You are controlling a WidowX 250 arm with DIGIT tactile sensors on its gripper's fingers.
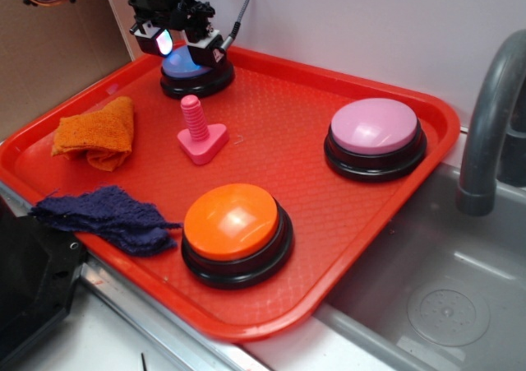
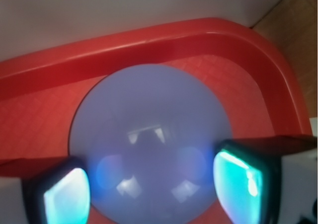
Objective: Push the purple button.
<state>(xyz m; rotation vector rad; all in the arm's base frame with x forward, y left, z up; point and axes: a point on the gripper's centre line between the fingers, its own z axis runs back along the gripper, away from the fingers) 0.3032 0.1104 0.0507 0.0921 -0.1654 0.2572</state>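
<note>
The orange button lay nearest, then the navy cloth. At the tray's (image 1: 271, 317) far corner, the released pincer (image 1: 187, 48) was over the purple button (image 2: 149, 139). Its spread fingers (image 2: 238, 182) couldn't slide down the dome's sides without pressing it.

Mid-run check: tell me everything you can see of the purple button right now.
The purple button is a smooth, glossy periwinkle dome on a round black base, plastic by its look. It sits upright in the far corner of the red tray, near the rim. The gripper hangs right over it, fingers spread over either side of the dome; contact cannot be told. Nothing else touches it.
</note>
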